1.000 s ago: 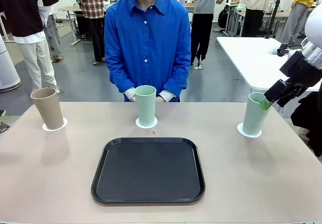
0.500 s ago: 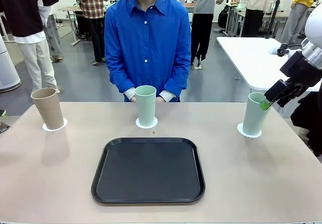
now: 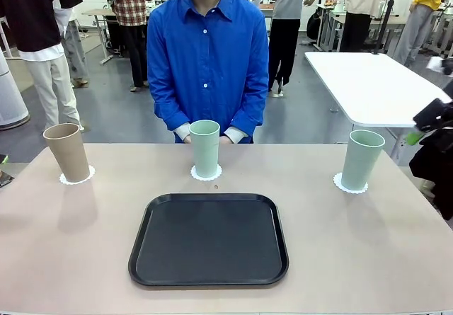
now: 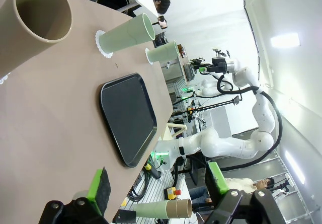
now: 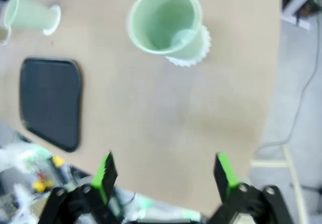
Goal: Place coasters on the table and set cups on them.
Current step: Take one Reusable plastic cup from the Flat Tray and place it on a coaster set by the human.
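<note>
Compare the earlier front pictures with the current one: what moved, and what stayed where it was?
The right tool, open, has drawn away from the rim of the right mint green cup, up and toward the robot's right, letting it stand free on its coaster. The tan cup, the middle mint green cup, the black tray and the person's hands stayed put.

Three tall tapered cups stand upright on the beige tabletop (image 3: 85,244), each on its own white scalloped coaster. The tan cup (image 3: 67,152) sits at the left of the frame on its coaster (image 3: 76,180), one mint cup (image 3: 205,148) at upper centre on a coaster (image 3: 206,174), the other mint cup (image 3: 362,159) at right on a coaster (image 3: 350,185).
</note>
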Controlling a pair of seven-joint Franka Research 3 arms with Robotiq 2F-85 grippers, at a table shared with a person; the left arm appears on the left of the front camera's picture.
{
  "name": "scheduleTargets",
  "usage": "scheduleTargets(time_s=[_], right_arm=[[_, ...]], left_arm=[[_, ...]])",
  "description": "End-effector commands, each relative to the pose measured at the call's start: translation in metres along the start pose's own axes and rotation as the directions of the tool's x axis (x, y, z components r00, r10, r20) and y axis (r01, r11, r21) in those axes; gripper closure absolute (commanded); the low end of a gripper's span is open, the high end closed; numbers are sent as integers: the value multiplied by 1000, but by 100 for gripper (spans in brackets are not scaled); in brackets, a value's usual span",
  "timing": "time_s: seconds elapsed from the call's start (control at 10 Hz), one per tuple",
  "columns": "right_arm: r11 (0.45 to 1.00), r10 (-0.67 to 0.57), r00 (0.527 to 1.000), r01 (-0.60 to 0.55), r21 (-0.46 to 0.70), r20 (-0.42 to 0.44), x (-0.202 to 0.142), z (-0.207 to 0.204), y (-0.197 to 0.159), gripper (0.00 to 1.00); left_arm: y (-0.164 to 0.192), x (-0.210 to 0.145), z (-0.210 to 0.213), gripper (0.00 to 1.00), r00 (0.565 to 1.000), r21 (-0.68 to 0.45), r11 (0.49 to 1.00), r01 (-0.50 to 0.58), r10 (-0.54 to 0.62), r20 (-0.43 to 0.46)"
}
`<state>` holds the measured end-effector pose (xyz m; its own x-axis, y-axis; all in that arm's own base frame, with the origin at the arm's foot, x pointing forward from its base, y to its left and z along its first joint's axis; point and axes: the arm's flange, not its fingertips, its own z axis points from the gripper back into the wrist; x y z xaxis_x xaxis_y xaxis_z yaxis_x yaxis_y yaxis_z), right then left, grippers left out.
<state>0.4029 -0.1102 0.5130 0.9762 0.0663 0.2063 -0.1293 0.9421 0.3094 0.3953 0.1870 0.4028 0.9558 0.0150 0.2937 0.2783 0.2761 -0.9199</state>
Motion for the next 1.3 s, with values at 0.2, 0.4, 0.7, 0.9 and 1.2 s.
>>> scheduleTargets(time_s=[0.2,0.4,0.7,0.9,1.2], right_arm=[[992,-73,996,78,94,-60,17,23,-34,0],[993,-103,994,105,61,-35,10,24,-43,0],[775,-74,997,48,630,15,-4,45,-118,0],[671,-140,990,70,738,33,-23,29,-169,0],[595,-150,988,123,795,-41,-41,4,-219,0]], left_arm=[[-3,0,1,0,1000,-7,1000,6,-6,0],[-3,0,1,0,1000,-7,1000,6,-6,0],[-3,0,1,0,1000,-7,1000,6,-6,0],[-3,0,1,0,1000,-7,1000,6,-6,0],[-3,0,1,0,1000,-7,1000,6,-6,0]])
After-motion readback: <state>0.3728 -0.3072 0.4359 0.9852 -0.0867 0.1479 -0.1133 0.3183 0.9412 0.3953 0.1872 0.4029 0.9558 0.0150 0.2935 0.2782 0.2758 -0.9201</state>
